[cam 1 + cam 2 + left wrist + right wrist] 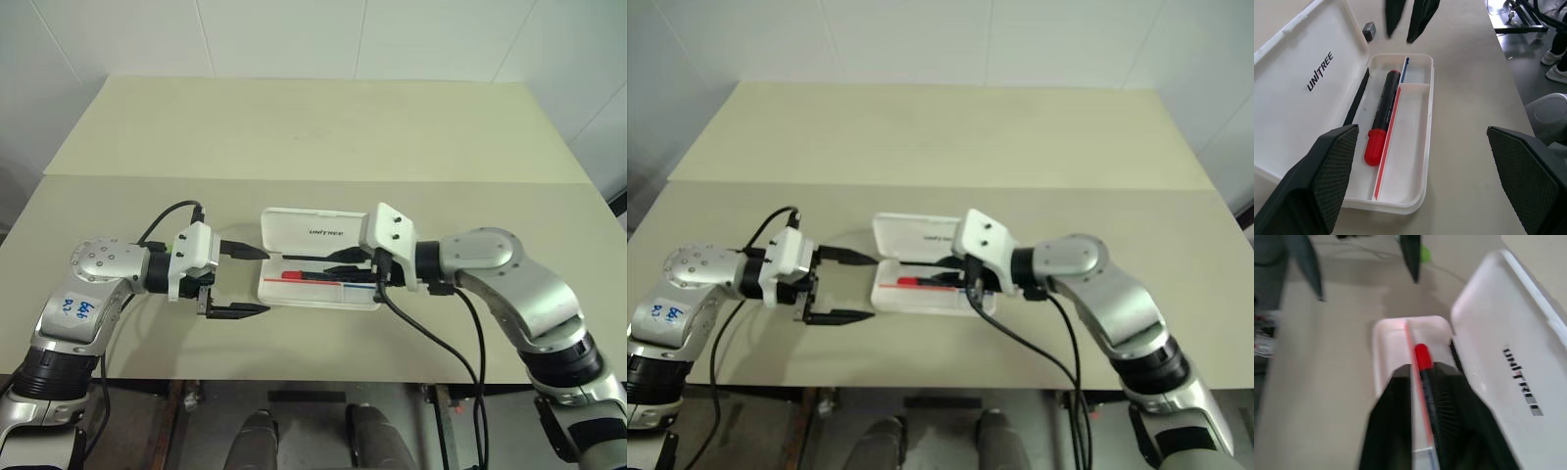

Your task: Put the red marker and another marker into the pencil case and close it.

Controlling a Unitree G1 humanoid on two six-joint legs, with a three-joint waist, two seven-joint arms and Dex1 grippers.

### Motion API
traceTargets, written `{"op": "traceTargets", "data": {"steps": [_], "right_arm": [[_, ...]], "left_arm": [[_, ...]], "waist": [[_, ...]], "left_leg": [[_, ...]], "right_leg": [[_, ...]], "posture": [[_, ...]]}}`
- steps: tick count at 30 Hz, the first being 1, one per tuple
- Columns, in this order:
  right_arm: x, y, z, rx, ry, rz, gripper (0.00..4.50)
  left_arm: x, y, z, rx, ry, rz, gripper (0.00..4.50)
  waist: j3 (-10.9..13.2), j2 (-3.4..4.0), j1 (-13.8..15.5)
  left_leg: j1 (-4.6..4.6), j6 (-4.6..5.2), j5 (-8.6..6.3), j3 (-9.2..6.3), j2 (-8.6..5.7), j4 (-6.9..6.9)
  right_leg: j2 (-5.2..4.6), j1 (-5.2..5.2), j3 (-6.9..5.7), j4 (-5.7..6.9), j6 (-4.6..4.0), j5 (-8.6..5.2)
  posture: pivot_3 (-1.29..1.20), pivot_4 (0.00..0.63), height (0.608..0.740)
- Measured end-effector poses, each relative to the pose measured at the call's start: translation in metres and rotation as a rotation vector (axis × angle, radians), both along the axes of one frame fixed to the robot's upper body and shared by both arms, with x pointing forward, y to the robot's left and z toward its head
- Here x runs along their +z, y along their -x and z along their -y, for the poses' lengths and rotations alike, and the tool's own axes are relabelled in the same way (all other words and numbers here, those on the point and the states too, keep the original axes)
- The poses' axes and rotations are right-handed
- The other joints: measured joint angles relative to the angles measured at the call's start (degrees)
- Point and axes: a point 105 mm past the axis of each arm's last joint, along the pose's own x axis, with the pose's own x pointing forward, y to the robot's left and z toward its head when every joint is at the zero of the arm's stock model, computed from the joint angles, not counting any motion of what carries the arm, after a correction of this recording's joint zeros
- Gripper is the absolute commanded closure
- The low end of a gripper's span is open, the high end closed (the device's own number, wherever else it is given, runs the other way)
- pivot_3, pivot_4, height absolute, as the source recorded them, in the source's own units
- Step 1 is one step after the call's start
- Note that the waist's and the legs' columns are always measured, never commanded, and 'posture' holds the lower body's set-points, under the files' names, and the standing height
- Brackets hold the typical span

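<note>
The white pencil case (323,296) lies open at the middle of the table, its lid (306,231) leaning back. The red marker (1382,117) rests in the tray beside the red divider strip, cap towards my left gripper. At the case's left end my left gripper (265,281) stands wide open and holds nothing. My right gripper (335,266) hovers over the case's right end, partly open and empty, above the marker. A bit of the light-green marker (1424,253) shows on the table behind one left fingertip (1411,257).
A small grey clip (1369,30) lies on the table just past the case's right end. The table's front edge (294,380) runs close below both arms. Black cables (431,338) hang from the wrists. Open tabletop stretches behind the case.
</note>
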Motion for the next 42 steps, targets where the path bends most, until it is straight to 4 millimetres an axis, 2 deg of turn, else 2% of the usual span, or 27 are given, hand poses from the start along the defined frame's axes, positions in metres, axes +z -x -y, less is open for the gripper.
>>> {"op": "traceTargets", "data": {"steps": [4, 7, 13, 14, 18, 22, 26, 27, 35, 40, 42], "right_arm": [[0.011, 0.003, 0.009, -0.010, -0.044, -0.004, 4.48], [0.022, 0.004, 0.014, -0.016, -0.101, 0.008, 4.48], [0.040, 0.005, 0.020, -0.027, -0.235, 0.047, 4.48], [0.042, 0.005, 0.021, -0.028, -0.245, 0.059, 4.32], [0.045, 0.005, 0.022, -0.022, -0.267, 0.091, 3.23], [0.040, 0.004, 0.026, -0.030, -0.270, 0.084, 1.66], [0.040, 0.005, 0.029, -0.029, -0.259, 0.096, 0.21], [0.040, 0.005, 0.030, -0.031, -0.257, 0.095, 0.03], [0.041, 0.003, 0.033, -0.049, -0.262, 0.115, 0.03], [0.039, 0.002, 0.035, -0.068, -0.264, 0.124, 0.03], [0.038, 0.001, 0.036, -0.075, -0.265, 0.122, 0.03]], "left_arm": [[0.005, -0.009, -0.008, 0.113, 0.056, 0.021, 0.00], [0.007, -0.018, -0.018, 0.269, 0.150, 0.028, 0.00], [-0.020, -0.014, -0.035, 0.520, 0.169, 0.007, 0.00], [-0.022, -0.014, -0.037, 0.551, 0.167, 0.011, 0.00], [-0.022, -0.018, -0.048, 0.674, 0.162, 0.058, 0.00], [-0.029, -0.026, -0.075, 0.922, 0.193, 0.063, 0.00], [-0.034, -0.024, -0.087, 1.049, 0.170, 0.075, 0.00], [-0.035, -0.024, -0.089, 1.067, 0.161, 0.078, 0.00], [-0.035, -0.022, -0.098, 1.132, 0.096, 0.127, 0.00], [-0.015, -0.027, -0.130, 1.240, 0.021, 0.247, 0.00], [-0.013, -0.026, -0.133, 1.251, 0.017, 0.255, 0.00]], "waist": [[0.00, 0.00, -0.08], [0.00, 0.00, -0.13], [0.00, 0.00, 0.08], [0.00, 0.00, 0.13], [0.00, 0.00, 0.16], [0.00, 0.00, 0.04], [0.00, 0.00, 0.10], [0.00, 0.00, 0.13], [0.00, 0.00, 0.12], [0.00, 0.00, 0.05], [0.00, 0.00, 0.11]], "left_leg": [[0.03, 0.00, 0.00, 0.00, 0.01, 0.02], [0.03, 0.01, 0.00, 0.01, 0.01, 0.02], [0.02, 0.00, 0.00, 0.00, 0.03, -0.02], [0.03, -0.01, 0.01, 0.00, 0.02, 0.00], [0.11, -0.03, 0.02, 0.00, -0.01, 0.04], [0.11, -0.03, 0.02, -0.01, 0.01, 0.02], [0.11, -0.03, 0.02, 0.00, 0.00, -0.02], [0.11, -0.03, 0.02, 0.00, 0.00, -0.01], [0.11, -0.03, 0.02, 0.00, -0.01, 0.00], [0.11, -0.03, 0.02, 0.02, -0.01, -0.04], [0.10, -0.03, 0.02, 0.02, -0.02, -0.05]], "right_leg": [[0.01, 0.01, 0.00, 0.06, 0.00, 0.00], [0.00, 0.01, 0.02, 0.06, 0.00, 0.00], [-0.01, 0.01, 0.01, -0.01, 0.00, 0.00], [-0.01, 0.02, 0.01, 0.01, 0.00, 0.00], [-0.03, 0.15, 0.02, -0.01, 0.02, 0.02], [-0.01, 0.13, 0.01, 0.00, 0.02, 0.02], [-0.02, 0.12, 0.01, -0.04, 0.01, 0.02], [-0.02, 0.12, 0.01, -0.03, 0.01, 0.02], [-0.02, 0.13, 0.02, -0.03, 0.01, 0.02], [-0.03, 0.12, 0.02, -0.08, 0.00, 0.02], [-0.04, 0.12, 0.02, -0.11, 0.00, 0.02]], "posture": [[0.00, 0.150, 0.740], [0.00, 0.150, 0.740], [0.00, 0.150, 0.740], [0.00, 0.150, 0.740], [0.00, 0.150, 0.740], [0.00, 0.150, 0.740], [0.00, 0.150, 0.740], [0.00, 0.150, 0.740], [0.00, 0.150, 0.740], [0.00, 0.150, 0.740], [0.00, 0.150, 0.740]]}}
